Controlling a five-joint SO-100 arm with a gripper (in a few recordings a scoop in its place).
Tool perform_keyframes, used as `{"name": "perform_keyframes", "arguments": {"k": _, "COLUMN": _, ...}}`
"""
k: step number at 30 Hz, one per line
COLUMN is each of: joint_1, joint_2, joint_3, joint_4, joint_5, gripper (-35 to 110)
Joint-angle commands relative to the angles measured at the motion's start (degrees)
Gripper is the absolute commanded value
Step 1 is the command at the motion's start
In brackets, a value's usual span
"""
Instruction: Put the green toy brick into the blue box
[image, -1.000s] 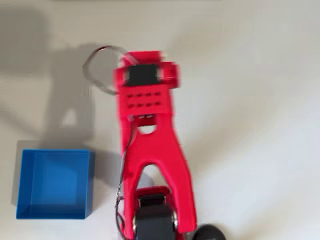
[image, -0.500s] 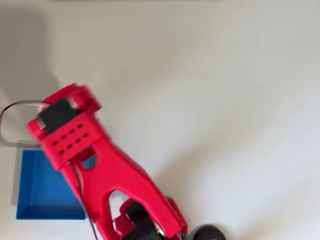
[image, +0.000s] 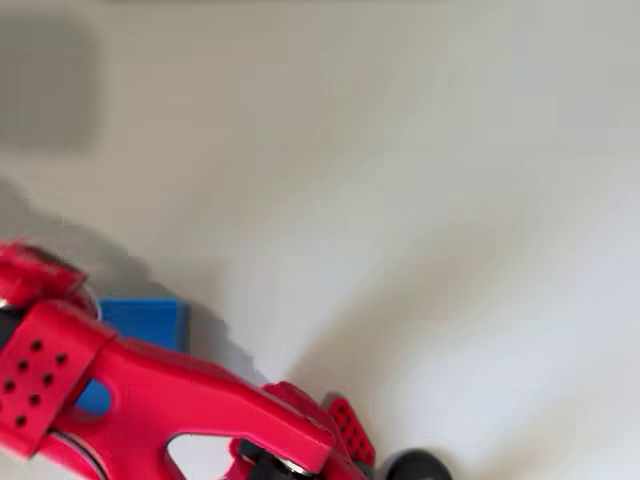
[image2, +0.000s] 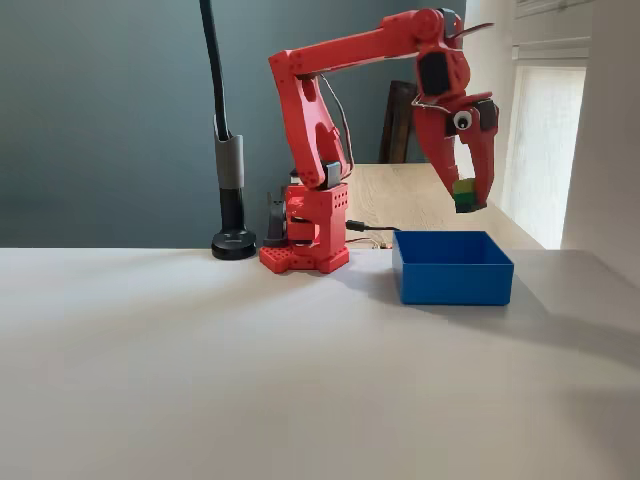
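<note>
In the fixed view my red gripper (image2: 465, 197) hangs a little above the blue box (image2: 452, 268), pointing down, shut on the green toy brick (image2: 464, 193). The brick shows a lime top over a darker green layer and sits between the fingertips, over the box's right half. The box rests on the white table, right of the arm's base. From overhead, the red arm (image: 150, 390) reaches to the left edge and covers most of the blue box (image: 145, 318); the brick is hidden under it there.
A black lamp stand (image2: 232, 240) with a tall pole stands left of the red arm base (image2: 305, 240); its round foot (image: 415, 466) shows at the bottom of the overhead view. The white table (image2: 250, 370) stretches wide in front.
The arm has swung steadily to the left in the overhead view, from the table's middle to over the blue box, which it now mostly covers.
</note>
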Motion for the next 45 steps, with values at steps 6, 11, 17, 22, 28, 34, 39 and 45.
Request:
{"name": "perform_keyframes", "arguments": {"k": 6, "joint_1": -7.82, "joint_2": 3.6, "joint_3": 1.32, "joint_4": 5.01, "joint_5": 5.1, "gripper": 0}}
{"name": "perform_keyframes", "arguments": {"k": 11, "joint_1": -8.0, "joint_2": 3.52, "joint_3": 6.5, "joint_4": 2.55, "joint_5": 5.36, "gripper": 0}}
{"name": "perform_keyframes", "arguments": {"k": 17, "joint_1": -7.65, "joint_2": 3.43, "joint_3": 11.25, "joint_4": -3.52, "joint_5": 3.16, "gripper": 0}}
{"name": "perform_keyframes", "arguments": {"k": 22, "joint_1": -7.73, "joint_2": 3.43, "joint_3": 12.13, "joint_4": -6.33, "joint_5": 0.79, "gripper": 1}}
{"name": "perform_keyframes", "arguments": {"k": 28, "joint_1": -7.82, "joint_2": 3.34, "joint_3": 11.95, "joint_4": -6.33, "joint_5": -0.7, "gripper": 17}}
{"name": "perform_keyframes", "arguments": {"k": 34, "joint_1": -7.82, "joint_2": 3.34, "joint_3": 12.3, "joint_4": -6.24, "joint_5": -0.7, "gripper": 20}}
{"name": "perform_keyframes", "arguments": {"k": 39, "joint_1": -7.82, "joint_2": 3.34, "joint_3": 9.23, "joint_4": -5.27, "joint_5": 0.0, "gripper": 13}}
{"name": "perform_keyframes", "arguments": {"k": 45, "joint_1": -6.77, "joint_2": 3.34, "joint_3": 1.85, "joint_4": -2.99, "joint_5": 0.26, "gripper": 0}}
